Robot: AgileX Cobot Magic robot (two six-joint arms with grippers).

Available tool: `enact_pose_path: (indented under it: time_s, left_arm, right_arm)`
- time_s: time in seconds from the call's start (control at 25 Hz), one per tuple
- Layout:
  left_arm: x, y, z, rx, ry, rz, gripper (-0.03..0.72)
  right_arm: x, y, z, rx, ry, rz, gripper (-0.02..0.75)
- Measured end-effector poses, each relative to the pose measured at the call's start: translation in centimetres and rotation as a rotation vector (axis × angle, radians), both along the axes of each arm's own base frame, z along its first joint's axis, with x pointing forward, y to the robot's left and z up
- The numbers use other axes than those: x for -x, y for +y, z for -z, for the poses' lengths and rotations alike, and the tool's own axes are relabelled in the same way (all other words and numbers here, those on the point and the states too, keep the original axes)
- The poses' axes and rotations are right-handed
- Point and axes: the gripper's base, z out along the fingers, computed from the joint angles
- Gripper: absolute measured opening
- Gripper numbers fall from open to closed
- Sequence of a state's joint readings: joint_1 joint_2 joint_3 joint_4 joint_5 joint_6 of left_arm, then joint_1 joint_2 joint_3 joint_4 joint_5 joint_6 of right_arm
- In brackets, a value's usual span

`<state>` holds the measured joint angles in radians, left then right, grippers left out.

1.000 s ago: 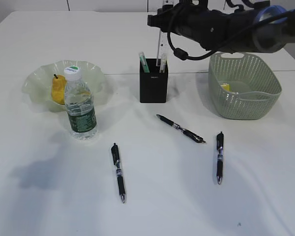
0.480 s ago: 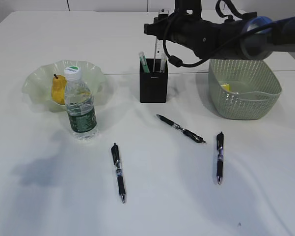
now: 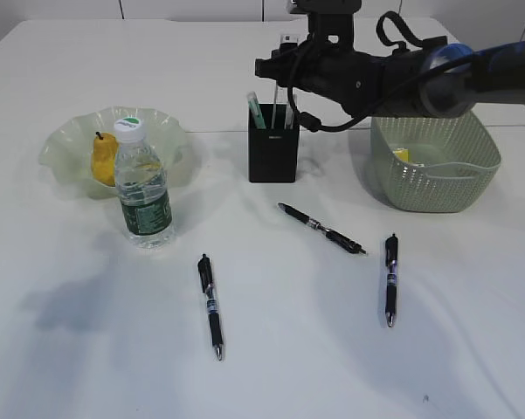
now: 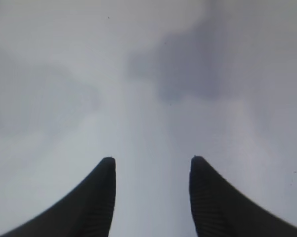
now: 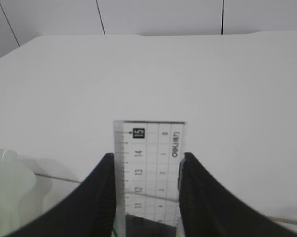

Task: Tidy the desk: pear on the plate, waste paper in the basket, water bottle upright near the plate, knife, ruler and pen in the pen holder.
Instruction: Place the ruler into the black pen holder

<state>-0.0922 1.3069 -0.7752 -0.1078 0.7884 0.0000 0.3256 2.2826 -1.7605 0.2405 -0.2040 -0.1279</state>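
Note:
My right gripper is shut on the clear ruler, holding it upright by its edges. The ruler's lower end stands inside the black pen holder, beside a green-and-white knife. Three black pens lie on the table: one front left, one in the middle, one to the right. The yellow pear lies on the pale green plate. The water bottle stands upright in front of it. Yellow waste paper sits in the basket. My left gripper is open over bare table.
The basket stands right of the pen holder, under my right arm. A seam between two white tabletops runs behind the holder. The left arm does not show in the exterior view.
My right arm has come down and slightly left over the pen holder, lowering the ruler deeper into it. Nothing else has moved.

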Motion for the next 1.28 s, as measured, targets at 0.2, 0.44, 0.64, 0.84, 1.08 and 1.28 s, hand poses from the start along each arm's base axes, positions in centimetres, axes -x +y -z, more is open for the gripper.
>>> enact_pose_path:
  time_s: [0.2,0.44,0.64,0.84,1.08,1.28]
  left_arm:
    - [0.0,0.0,0.0,0.000,0.000,0.000,0.341]
    - [0.0,0.0,0.0,0.000,0.000,0.000,0.341]
    - [0.0,0.0,0.0,0.000,0.000,0.000,0.341]
    - [0.0,0.0,0.0,0.000,0.000,0.000,0.341]
    - [0.0,0.0,0.0,0.000,0.000,0.000,0.340]
    - [0.0,0.0,0.0,0.000,0.000,0.000,0.341]
  right_arm:
    - [0.1,0.1,0.7,0.028,0.045,-0.019,0.285]
    - [0.1,0.1,0.7,0.043,0.040,-0.026,0.311]
    - [0.1,0.1,0.7,0.044,0.037,-0.026,0.382]
    - [0.1,0.1,0.8,0.046,0.044,-0.028,0.410]
    - [0.6,0.1,-0.1,0.079,0.092,-0.053,0.410]
    - [1.8,0.0,-3.1,0.097,0.146,-0.078,0.410]
